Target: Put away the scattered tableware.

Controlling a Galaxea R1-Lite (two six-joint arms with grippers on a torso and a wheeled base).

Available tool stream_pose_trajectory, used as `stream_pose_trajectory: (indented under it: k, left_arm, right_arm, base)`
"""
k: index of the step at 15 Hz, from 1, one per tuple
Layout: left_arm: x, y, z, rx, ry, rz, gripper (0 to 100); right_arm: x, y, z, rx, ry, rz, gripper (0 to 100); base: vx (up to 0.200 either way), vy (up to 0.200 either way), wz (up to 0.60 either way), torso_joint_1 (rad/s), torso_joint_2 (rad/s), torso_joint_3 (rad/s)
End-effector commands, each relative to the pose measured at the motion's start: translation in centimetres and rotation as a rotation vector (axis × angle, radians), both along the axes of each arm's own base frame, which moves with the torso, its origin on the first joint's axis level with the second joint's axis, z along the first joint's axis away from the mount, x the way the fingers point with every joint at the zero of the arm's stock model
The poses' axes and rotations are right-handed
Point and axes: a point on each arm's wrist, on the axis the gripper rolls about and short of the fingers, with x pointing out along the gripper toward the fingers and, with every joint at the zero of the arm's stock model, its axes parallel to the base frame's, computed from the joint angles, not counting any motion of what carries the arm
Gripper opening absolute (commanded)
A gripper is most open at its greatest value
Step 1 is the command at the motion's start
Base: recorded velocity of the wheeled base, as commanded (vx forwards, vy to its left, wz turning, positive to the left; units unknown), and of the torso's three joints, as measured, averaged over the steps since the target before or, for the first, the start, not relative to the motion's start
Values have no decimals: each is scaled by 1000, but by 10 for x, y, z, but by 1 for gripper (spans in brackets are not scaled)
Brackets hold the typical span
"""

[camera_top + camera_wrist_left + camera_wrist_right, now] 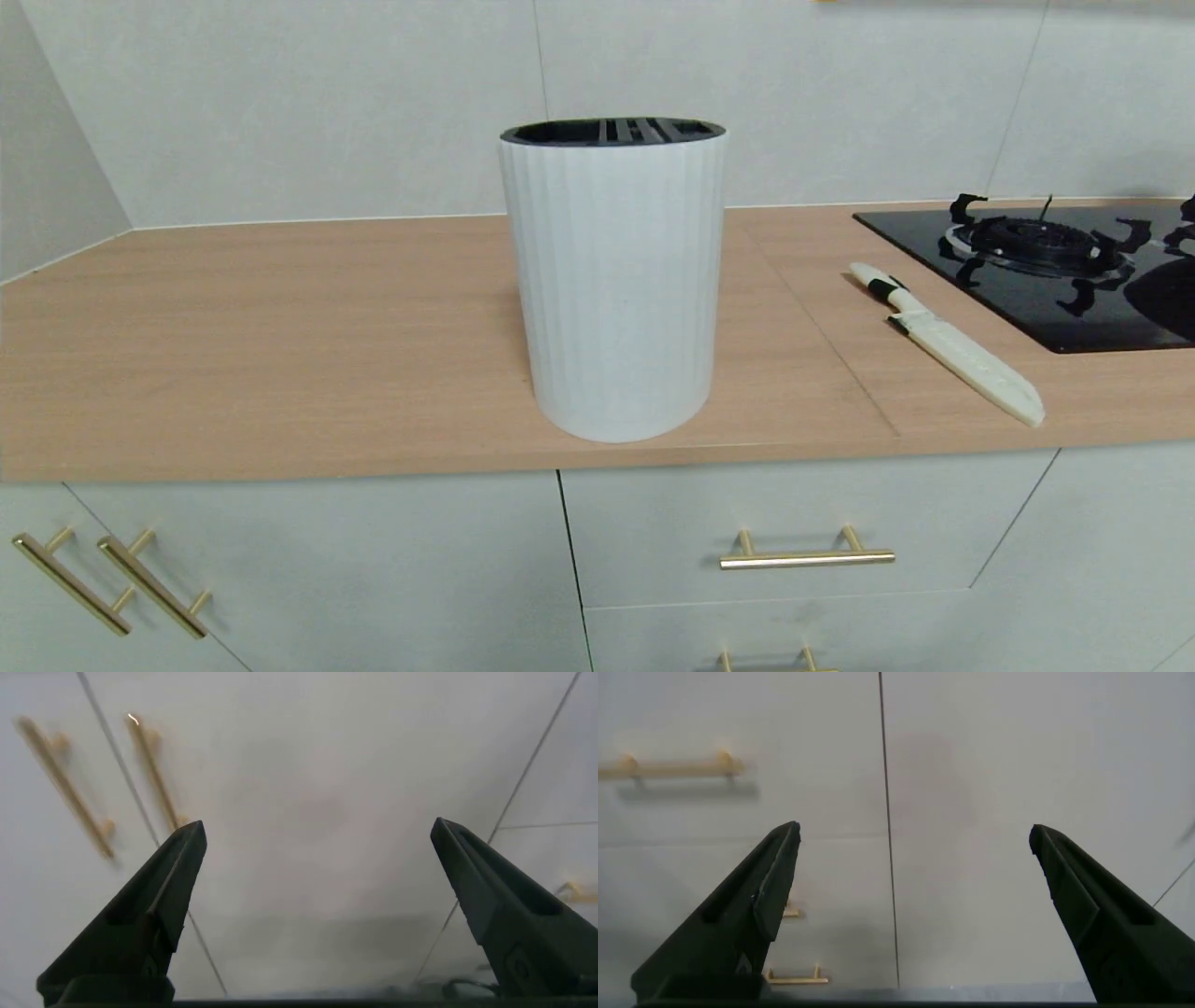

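A tall white ribbed knife holder (616, 280) with a black slotted top stands near the front edge of the wooden counter (261, 336). A knife (945, 342) with a cream blade and a white-and-black handle lies flat on the counter to its right, beside the hob. My left gripper (318, 835) is open, facing pale cabinet fronts with nothing between its fingers. My right gripper (915, 835) is also open and faces cabinet fronts, holding nothing.
A black gas hob (1046, 261) with a burner grate occupies the back right of the counter. Tiled wall runs behind. Below the counter are grey cabinet doors and drawers with brass handles (808, 557), which also appear in both wrist views.
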Motion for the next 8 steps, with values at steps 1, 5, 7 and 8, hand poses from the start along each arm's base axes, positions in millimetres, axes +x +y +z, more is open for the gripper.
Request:
stream_pose_trajectory:
  k: [1, 5, 7, 8]
  left_arm:
    - [0, 0, 0, 0, 1, 0, 100]
    - [0, 0, 0, 0, 1, 1, 100]
    - [0, 0, 0, 0, 1, 1, 100]
    - [0, 0, 0, 0, 1, 0, 100]
  right_arm:
    - [0, 0, 0, 0, 1, 2, 100]
    - [0, 0, 0, 0, 1, 0, 100]
    - [0, 0, 0, 0, 1, 0, 100]
    - [0, 0, 0, 0, 1, 0, 100]
  base:
    - [0, 0, 0, 168, -466, -295]
    - [0, 0, 0, 184, -470, -295]
    - [0, 0, 0, 195, -476, -293]
    - [0, 0, 0, 203, -471, -290]
